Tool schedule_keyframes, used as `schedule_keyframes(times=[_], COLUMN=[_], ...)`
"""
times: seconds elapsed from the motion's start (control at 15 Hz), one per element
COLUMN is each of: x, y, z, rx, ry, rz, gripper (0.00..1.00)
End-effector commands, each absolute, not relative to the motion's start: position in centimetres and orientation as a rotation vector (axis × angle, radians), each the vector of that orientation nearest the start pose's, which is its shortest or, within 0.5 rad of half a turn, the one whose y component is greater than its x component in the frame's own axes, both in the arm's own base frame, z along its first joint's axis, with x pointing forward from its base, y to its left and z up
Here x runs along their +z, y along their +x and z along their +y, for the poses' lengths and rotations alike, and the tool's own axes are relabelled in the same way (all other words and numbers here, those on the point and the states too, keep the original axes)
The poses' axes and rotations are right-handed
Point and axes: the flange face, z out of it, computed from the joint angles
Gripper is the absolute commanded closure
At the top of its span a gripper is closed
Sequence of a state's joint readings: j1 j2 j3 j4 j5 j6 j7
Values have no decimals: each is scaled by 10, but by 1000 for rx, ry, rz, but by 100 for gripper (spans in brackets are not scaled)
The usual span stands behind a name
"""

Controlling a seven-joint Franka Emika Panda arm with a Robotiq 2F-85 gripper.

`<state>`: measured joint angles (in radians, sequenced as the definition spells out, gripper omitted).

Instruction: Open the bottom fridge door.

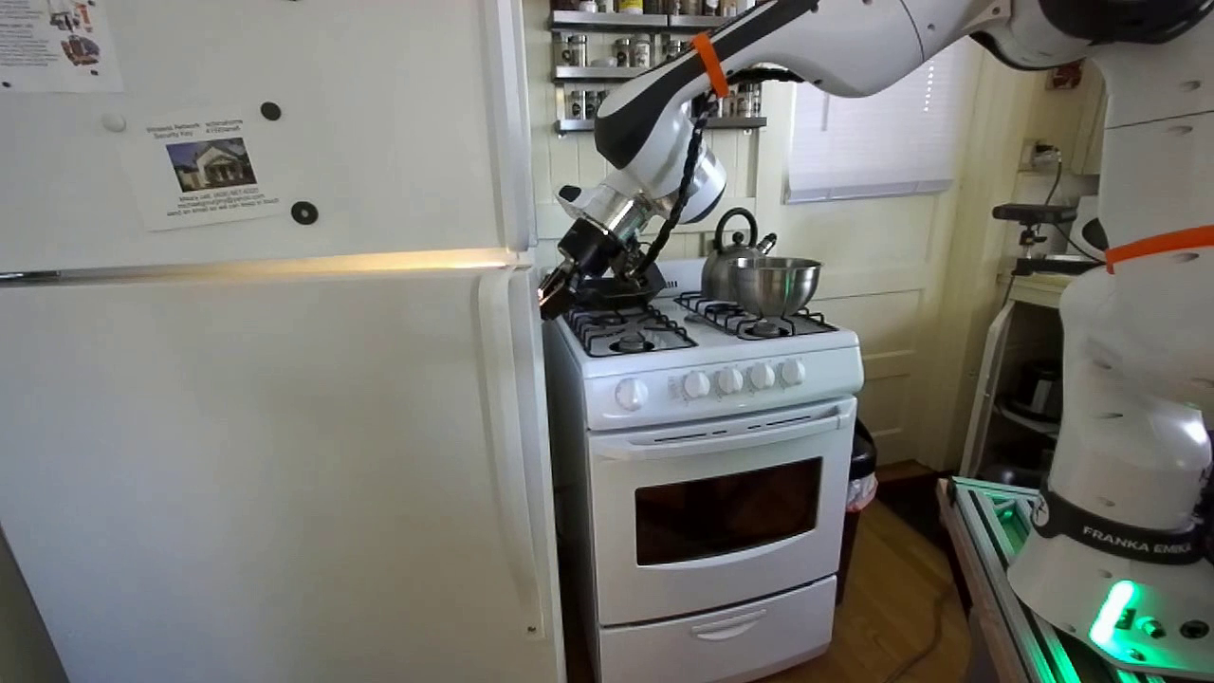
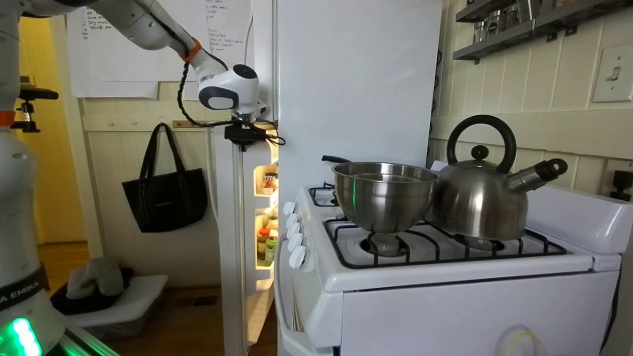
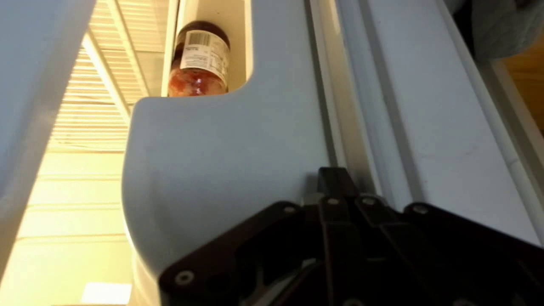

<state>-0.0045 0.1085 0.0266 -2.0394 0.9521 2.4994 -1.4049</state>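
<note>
The bottom fridge door point(image 1: 285, 455) is a tall plain white panel in an exterior view. It stands ajar, with its edge point(image 2: 231, 222) swung out from the fridge body and light coming from inside. In the wrist view its white inner face point(image 3: 221, 140) and rubber seal show, with the lit fridge interior to the left. My gripper point(image 3: 338, 180) is shut with nothing between its fingers. Its tips are at the door's inner side by the seal. In the exterior views the gripper point(image 1: 553, 296) is at the door's upper free edge point(image 2: 243, 144). Whether the tips touch is unclear.
The freezer door point(image 1: 379, 123) with papers is shut above. A white stove point(image 1: 711, 389) stands beside the fridge, with a metal bowl point(image 2: 385, 202) and kettle point(image 2: 479, 198) on it. Bottles and jars point(image 2: 267, 242) stand in the door shelves. A storage box point(image 2: 133, 296) lies on the floor.
</note>
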Motion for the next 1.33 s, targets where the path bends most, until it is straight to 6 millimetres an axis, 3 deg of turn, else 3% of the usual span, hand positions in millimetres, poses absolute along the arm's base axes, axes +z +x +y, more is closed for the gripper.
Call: schedule_keyframes(times=[0.0,0.33,0.53,0.6,0.8,0.93,1.2,1.27], x=[432,451,462,461,468,466,455,464], y=[596,592,587,583,577,581,599,600], z=[27,50,49,44,11,-2,-6,-11], rx=[-827,-746,-680,-564,-506,-561,-785,-745], ry=[-2319,-2053,-1893,-1960,-2173,-2276,-2468,-2393], rz=[-945,-1011,-1045,-1047,-1082,-1121,-1107,-1091], gripper=[100,100,100,100,100,100,100,99])
